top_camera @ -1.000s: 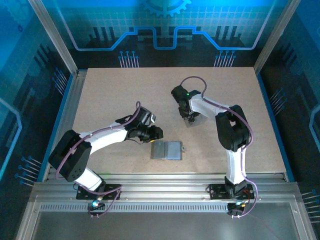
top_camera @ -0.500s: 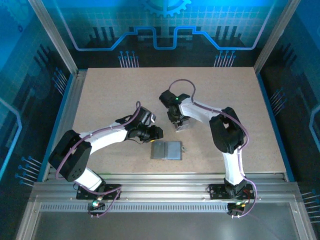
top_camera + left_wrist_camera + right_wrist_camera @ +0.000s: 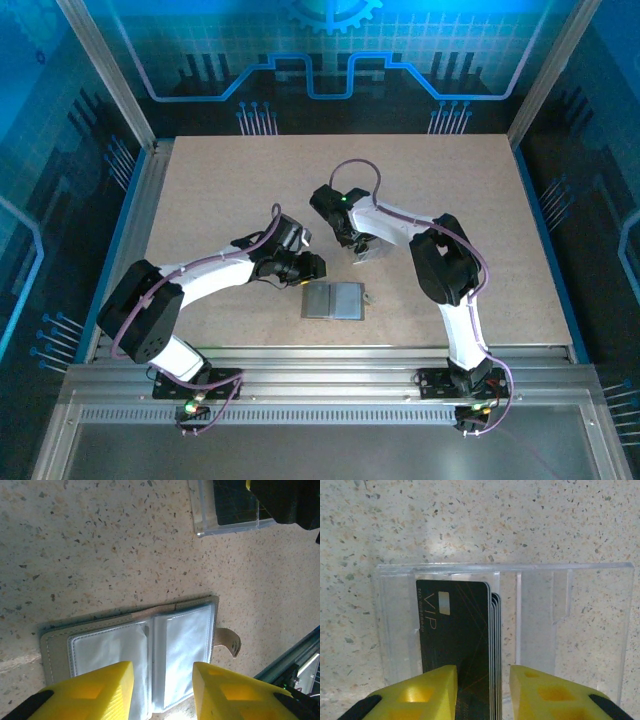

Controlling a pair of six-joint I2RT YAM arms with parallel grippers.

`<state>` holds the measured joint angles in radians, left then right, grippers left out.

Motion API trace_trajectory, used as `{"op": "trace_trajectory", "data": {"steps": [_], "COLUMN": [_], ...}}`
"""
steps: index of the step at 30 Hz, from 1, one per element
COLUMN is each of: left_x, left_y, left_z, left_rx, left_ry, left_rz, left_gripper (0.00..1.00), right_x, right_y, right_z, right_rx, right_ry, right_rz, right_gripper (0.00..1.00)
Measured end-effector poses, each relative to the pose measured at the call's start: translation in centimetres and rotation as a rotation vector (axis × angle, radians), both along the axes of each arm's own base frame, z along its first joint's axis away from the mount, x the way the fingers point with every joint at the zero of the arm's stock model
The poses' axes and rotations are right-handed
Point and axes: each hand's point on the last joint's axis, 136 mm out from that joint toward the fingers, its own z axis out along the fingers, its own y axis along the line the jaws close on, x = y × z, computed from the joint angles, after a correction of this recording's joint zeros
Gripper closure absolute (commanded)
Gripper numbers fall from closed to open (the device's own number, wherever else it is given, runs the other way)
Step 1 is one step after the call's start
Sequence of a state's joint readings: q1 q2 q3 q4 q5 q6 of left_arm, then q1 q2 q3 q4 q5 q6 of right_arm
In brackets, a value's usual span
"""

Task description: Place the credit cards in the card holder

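The card holder [image 3: 145,645] lies open like a book on the table, its two clear-pocketed panels facing up and a tab at its right edge; from above the card holder [image 3: 335,300] is a grey rectangle. My left gripper [image 3: 162,667] hovers over it, open, with nothing between the fingers. The credit cards [image 3: 457,630], a stack of black ones with "VIP" on the front, lie flat in a clear plastic box [image 3: 545,610]. My right gripper [image 3: 482,672] straddles the stack, open: the left finger is above the top card, the right finger stands apart. In the top view the right gripper [image 3: 362,248] sits mid-table.
The clear box [image 3: 230,510] rests just beyond the card holder, with the right gripper's dark body above it. The left gripper [image 3: 310,268] is close to the right one. A metal rail [image 3: 320,355] runs along the table's near edge.
The right arm's wrist has swung left toward the table's middle, closer to the left gripper. The left arm and the card holder have stayed put.
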<state>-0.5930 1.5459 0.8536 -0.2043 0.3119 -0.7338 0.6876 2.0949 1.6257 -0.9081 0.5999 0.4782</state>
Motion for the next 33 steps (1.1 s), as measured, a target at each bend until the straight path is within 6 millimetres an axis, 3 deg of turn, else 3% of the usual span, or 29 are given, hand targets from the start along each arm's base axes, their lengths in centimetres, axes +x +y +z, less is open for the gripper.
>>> {"op": "trace_trajectory", "data": {"steps": [24, 33], "left_x": [-0.04, -0.03], "left_y": [0.03, 0.02], "left_z": [-0.1, -0.11], "left_rx": [0.0, -0.001], "left_ry": [0.0, -0.001], "left_rz": [0.0, 0.0], "left_gripper": [0.63, 0.63], "right_x": [0.09, 0.05], "right_y": [-0.64, -0.79], "right_z": [0.83, 1.01], "right_rx": [-0.052, -0.063], "right_ry": [-0.005, -0.002], "right_rz": [0.017, 0.025], "right_gripper": [0.75, 0.84]}}
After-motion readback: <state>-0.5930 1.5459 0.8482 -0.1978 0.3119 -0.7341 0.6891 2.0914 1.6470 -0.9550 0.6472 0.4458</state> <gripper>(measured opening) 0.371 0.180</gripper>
